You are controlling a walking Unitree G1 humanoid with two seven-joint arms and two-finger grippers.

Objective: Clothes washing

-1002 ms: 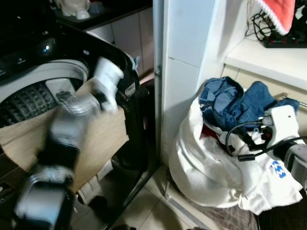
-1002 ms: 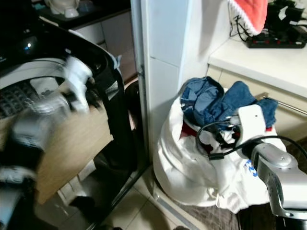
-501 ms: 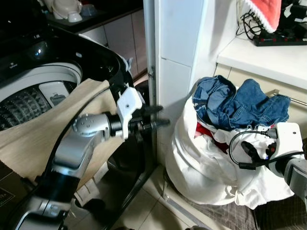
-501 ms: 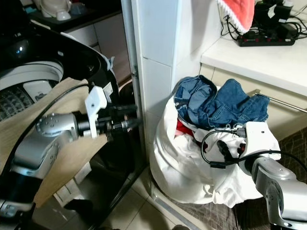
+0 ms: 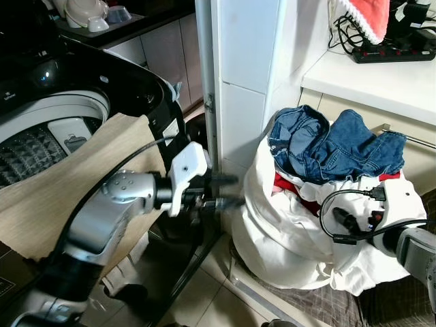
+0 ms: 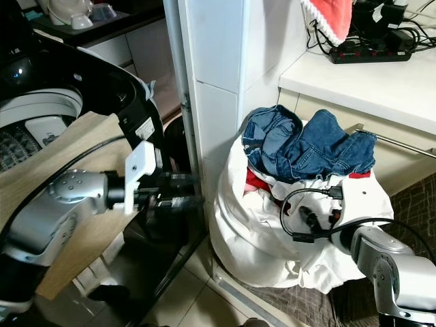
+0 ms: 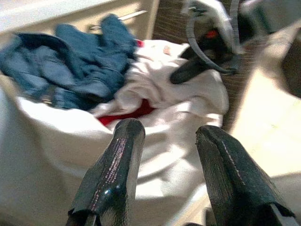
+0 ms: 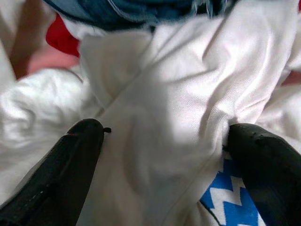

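Left tool [image 5: 228,192] fingers apart, empty, aimed at white laundry bag [image 5: 286,231] beside washing machine [image 5: 61,116]. Right tool [image 8: 160,155] spread wide against white garment [image 8: 155,108]. Risk: jeans [image 5: 327,146] piled loosely on top could spill off; beige board by the drum could slide out.

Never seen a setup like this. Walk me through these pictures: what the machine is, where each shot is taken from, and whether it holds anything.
A two-armed humanoid robot is doing laundry. The two wide pictures come from its head camera, looking down. The other two come from cameras on its wrists, looking along the black fingers. On the left stands a top-loading washing machine with a beige board leaning at its front. The left gripper is open and empty, pointing at a white laundry bag topped with blue jeans. The right gripper is open against white fabric, not yet closed.
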